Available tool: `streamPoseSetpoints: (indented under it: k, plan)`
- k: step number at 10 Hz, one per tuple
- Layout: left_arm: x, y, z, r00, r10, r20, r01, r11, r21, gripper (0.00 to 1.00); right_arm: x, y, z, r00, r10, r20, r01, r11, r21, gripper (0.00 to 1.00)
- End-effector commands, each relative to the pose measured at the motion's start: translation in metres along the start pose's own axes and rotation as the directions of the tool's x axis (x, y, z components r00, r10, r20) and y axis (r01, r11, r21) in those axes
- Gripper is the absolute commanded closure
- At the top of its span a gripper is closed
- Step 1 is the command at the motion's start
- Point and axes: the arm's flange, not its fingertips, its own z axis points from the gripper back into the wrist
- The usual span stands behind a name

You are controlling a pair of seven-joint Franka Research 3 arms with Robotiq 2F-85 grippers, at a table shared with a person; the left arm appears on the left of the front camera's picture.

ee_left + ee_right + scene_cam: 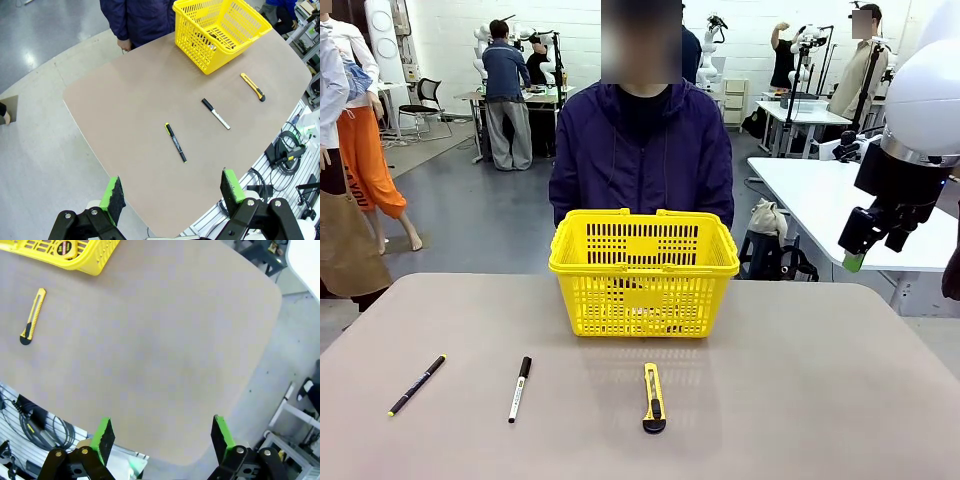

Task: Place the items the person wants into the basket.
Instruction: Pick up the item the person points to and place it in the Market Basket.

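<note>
While both arms hang above the table (820, 400), we read three panels.

(a) Front view: the basket (643, 270) sits at the far edge, just before the person (642, 150), prob. so both sides can reach it. Along the near edge, L to R, lie the thin pen (417, 385), marker (520, 388) and utility knife (653, 397), well apart, presumably to allow clean single picks. We see the right gripper (875, 250) raised off to the side w/ nothing in it.

(b) Left wrist view: the left gripper (172, 190) has its jaws spread wide and empty, high over the near edge. It looks down on pen and marker, and we judge the marker the likely next pick.

(c) Right wrist view: the right jaws are likewise wide and empty. The tape measure (63, 247) lies inside the basket, and the utility knife lies apart from it on the table.
</note>
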Motion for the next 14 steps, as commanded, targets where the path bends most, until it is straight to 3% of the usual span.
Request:
streamPoseSetpoints:
  k: [1,3,4,6,8,10,12,14]
  plan:
    - [-0.001,0.000,0.001,1.000,-0.009,0.013,0.009,1.000,-0.015,0.00,-0.001,-0.002,0.001,1.000,0.013,-0.001,-0.013,1.000,0.006,0.00]
    - [-0.001,0.000,0.001,1.000,-0.009,0.013,0.009,1.000,-0.015,0.00,0.000,0.000,0.000,1.000,0.000,0.000,0.000,1.000,0.000,0.00]
    - [-0.001,0.000,0.001,1.000,-0.009,0.013,0.009,1.000,-0.015,0.00,-0.031,-0.028,0.018,0.993,0.093,0.073,-0.102,0.985,0.139,0.00]
    - [-0.001,0.000,0.001,1.000,-0.009,0.013,0.009,1.000,-0.015,0.00,-0.060,-0.102,0.030,0.971,0.020,0.238,-0.093,0.949,0.300,0.00]
    - [-0.001,0.000,0.001,1.000,-0.009,0.013,0.009,1.000,-0.015,0.00,-0.105,-0.176,0.032,0.911,-0.072,0.405,-0.096,0.920,0.379,0.00]
    - [-0.001,0.000,0.001,1.000,-0.009,0.013,0.009,1.000,-0.015,0.00,-0.138,-0.214,0.018,0.861,-0.112,0.497,-0.081,0.933,0.352,0.00]
    - [-0.001,0.000,0.001,1.000,-0.009,0.013,0.009,1.000,-0.015,0.00,-0.179,-0.238,0.007,0.776,-0.052,0.629,-0.189,0.932,0.310,0.00]
    - [-0.001,0.000,0.001,1.000,-0.009,0.013,0.009,1.000,-0.015,0.00,-0.193,-0.245,0.003,0.757,-0.002,0.654,-0.246,0.925,0.288,0.00]
